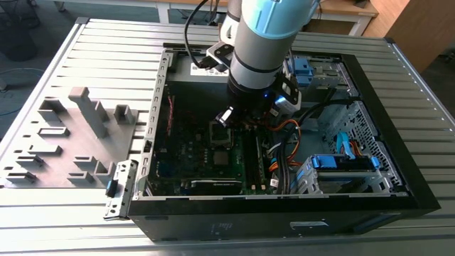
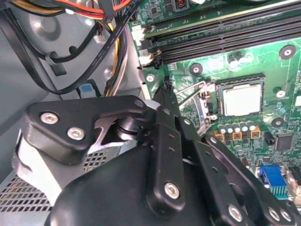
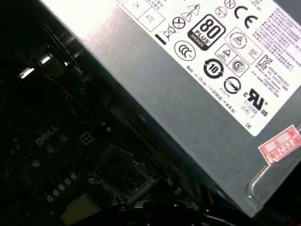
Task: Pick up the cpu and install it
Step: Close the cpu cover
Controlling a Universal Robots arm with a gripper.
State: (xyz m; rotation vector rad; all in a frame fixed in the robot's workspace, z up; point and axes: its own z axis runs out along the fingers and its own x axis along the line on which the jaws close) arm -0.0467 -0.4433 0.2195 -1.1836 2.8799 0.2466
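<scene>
The cpu (image 2: 241, 100) is a small silvery square lying flat inside the black frame of the motherboard socket, in the open computer case (image 1: 398, 197). In the exterior view the cpu (image 1: 221, 158) sits just in front of a raised metal socket plate (image 1: 220, 134). In the first wrist view the cpu (image 3: 80, 209) shows as a pale square beside that plate (image 3: 123, 175). My gripper (image 1: 238, 120) hangs low inside the case, over the plate and a little behind the cpu. It is apart from the chip. In the second wrist view the black gripper (image 2: 164, 101) stands beside the socket's metal lever (image 2: 200, 92).
A grey tray (image 1: 71, 138) of plastic blocks lies on the slatted table at the exterior view's left. The labelled power-supply box (image 3: 188, 70) is close behind the arm. Orange and black cables (image 1: 284, 130) and a blue drive cage (image 1: 341, 162) crowd the exterior view's right. Memory slots (image 2: 221, 37) run beside the socket.
</scene>
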